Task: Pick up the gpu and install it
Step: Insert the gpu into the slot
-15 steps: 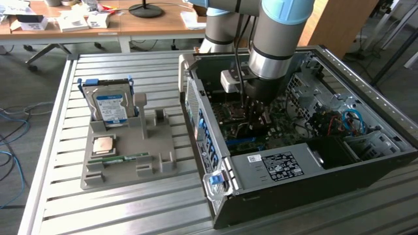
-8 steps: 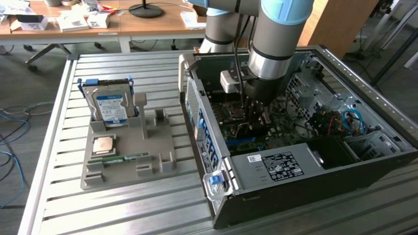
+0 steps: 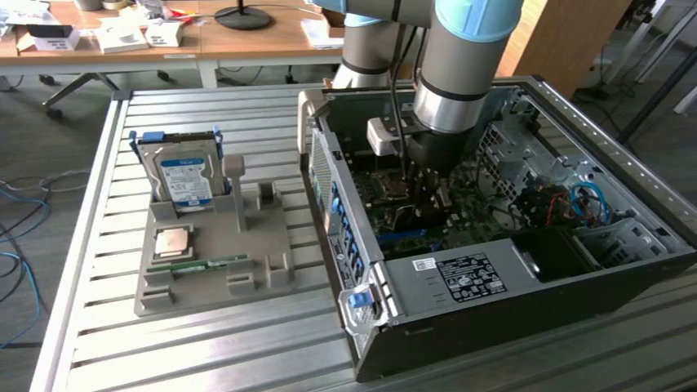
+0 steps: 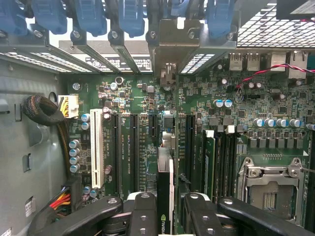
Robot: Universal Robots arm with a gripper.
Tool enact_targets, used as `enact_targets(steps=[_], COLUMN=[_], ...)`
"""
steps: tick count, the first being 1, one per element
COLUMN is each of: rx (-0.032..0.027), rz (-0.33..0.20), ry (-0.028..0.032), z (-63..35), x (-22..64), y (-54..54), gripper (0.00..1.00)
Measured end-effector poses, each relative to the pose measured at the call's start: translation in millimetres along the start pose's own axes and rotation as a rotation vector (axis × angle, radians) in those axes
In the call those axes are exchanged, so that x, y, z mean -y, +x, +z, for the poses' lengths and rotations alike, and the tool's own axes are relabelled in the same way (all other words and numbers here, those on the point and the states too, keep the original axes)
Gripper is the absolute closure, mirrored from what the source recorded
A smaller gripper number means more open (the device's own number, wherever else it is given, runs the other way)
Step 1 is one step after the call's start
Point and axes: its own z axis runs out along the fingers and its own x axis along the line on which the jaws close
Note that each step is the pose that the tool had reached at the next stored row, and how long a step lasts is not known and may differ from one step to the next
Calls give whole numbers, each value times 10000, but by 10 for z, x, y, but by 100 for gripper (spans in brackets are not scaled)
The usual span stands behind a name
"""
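- The arm's pincer point(image 4: 166, 214) is reaching down into the open computer case point(image 3: 523, 286), which is lying on its side on the slatted metal table point(image 3: 109, 327), toward the edge at the exterior view's right.
- The pincer is clenching the gpu point(image 4: 164, 191); its black fingers point(image 4: 142, 214) are pressing on both flat faces of the card.
- The gpu is standing on edge inside the case, over the green motherboard point(image 4: 128, 98), running in line with the long black expansion slots and with black slots between it and the white slot point(image 4: 97, 147).
- Whether the card's lower edge is sitting in a slot cannot be told.
- A grey holder tray point(image 3: 261, 278) is sitting on the table toward the edge at the exterior view's left, well apart from the pincer.
- In that tray, a hard drive point(image 3: 185, 175) with a blue-white label is standing upright, a square processor chip point(image 3: 175, 242) is lying flat, and a narrow green memory stick point(image 3: 201, 264) is lying just beside the chip.
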Motion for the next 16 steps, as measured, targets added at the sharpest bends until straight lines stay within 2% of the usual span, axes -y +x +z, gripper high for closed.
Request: enact_targets(steps=[16], rx=[3], rz=[1], ry=[35], z=[14], x=[-23], y=[0], gripper=[74])
